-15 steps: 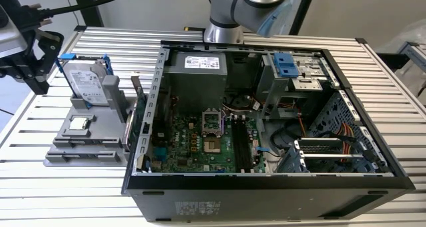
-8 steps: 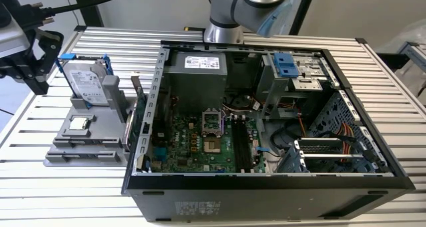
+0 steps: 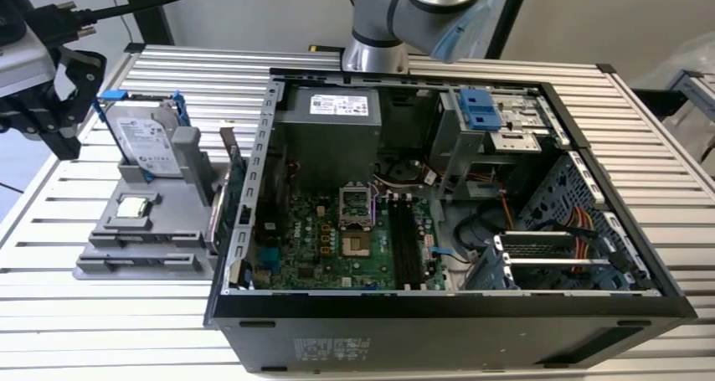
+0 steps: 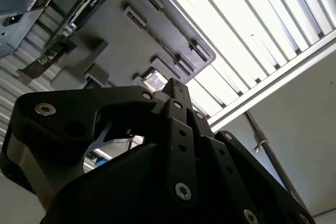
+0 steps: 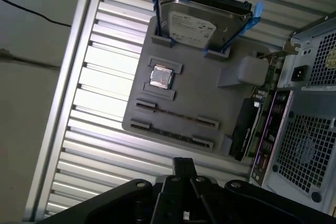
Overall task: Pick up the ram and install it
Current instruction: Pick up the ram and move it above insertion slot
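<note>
The ram [image 5: 176,116] stands on edge in the slotted brackets of the grey holder [image 5: 205,95], a thin dark line just past the small square chip [image 5: 161,77]. The same holder [image 3: 123,230] lies at the exterior view's left, beside the open computer case [image 3: 447,304]. My gripper [image 3: 62,136] hangs above the table's left edge, up and away from the holder and touching nothing. In both wrist views its black fingers [image 5: 184,167] meet in one central tip [image 4: 176,88], shut with nothing between them. The long dark memory slots [image 3: 404,240] lie on the green motherboard inside the case.
A silver hard drive [image 3: 146,142] in a blue frame stands tilted at the holder's far end. The case's metal wall [image 3: 251,188] rises right beside the holder. The arm's base [image 3: 374,50] stands behind the case. The slatted table's edge [image 5: 63,93] runs close to the holder.
</note>
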`<state>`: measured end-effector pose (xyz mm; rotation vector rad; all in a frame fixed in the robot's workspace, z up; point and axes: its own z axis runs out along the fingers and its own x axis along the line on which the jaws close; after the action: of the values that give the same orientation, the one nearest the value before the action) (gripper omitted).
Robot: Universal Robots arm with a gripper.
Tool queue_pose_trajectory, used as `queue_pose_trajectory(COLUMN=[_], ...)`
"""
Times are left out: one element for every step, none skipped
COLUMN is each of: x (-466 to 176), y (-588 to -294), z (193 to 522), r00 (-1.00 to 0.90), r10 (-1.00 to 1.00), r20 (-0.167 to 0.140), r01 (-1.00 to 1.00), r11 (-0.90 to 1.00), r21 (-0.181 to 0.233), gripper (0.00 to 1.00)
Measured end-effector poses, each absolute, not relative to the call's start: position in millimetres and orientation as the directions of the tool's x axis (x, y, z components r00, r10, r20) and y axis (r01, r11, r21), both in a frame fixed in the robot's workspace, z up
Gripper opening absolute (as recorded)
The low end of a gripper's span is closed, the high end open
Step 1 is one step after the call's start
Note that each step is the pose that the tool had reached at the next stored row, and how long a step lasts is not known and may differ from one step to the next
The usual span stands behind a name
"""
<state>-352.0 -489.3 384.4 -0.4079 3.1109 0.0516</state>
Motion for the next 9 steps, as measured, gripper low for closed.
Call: queue_pose_trajectory(x=[-352.0, -352.0, -352.0, -352.0, -352.0, -352.0, -352.0, -352.0, -352.0], y=[-489.3, -489.3, -489.3, -489.3, -489.3, -489.3, -489.3, -489.3, -489.3], z=[384.4, 384.4, 384.4, 384.4, 384.4, 384.4, 384.4, 384.4, 384.4], r00=[-0.965, -0.963, -0.961, -0.96, -0.958, -0.956, -0.955, -0.953, -0.951], r10=[-0.263, -0.269, -0.275, -0.281, -0.286, -0.292, -0.298, -0.303, -0.309], r20=[-0.008, -0.007, -0.007, -0.007, -0.007, -0.007, -0.007, -0.006, -0.006], r01=[-0.263, -0.269, -0.275, -0.281, -0.286, -0.292, -0.298, -0.303, -0.309], r11=[0.964, 0.963, 0.961, 0.959, 0.958, 0.956, 0.954, 0.952, 0.951], r21=[0.032, 0.031, 0.03, 0.03, 0.029, 0.028, 0.028, 0.027, 0.027], gripper=[0.0, 0.0, 0.0, 0.0, 0.0, 0.0, 0.0, 0.0, 0.0])
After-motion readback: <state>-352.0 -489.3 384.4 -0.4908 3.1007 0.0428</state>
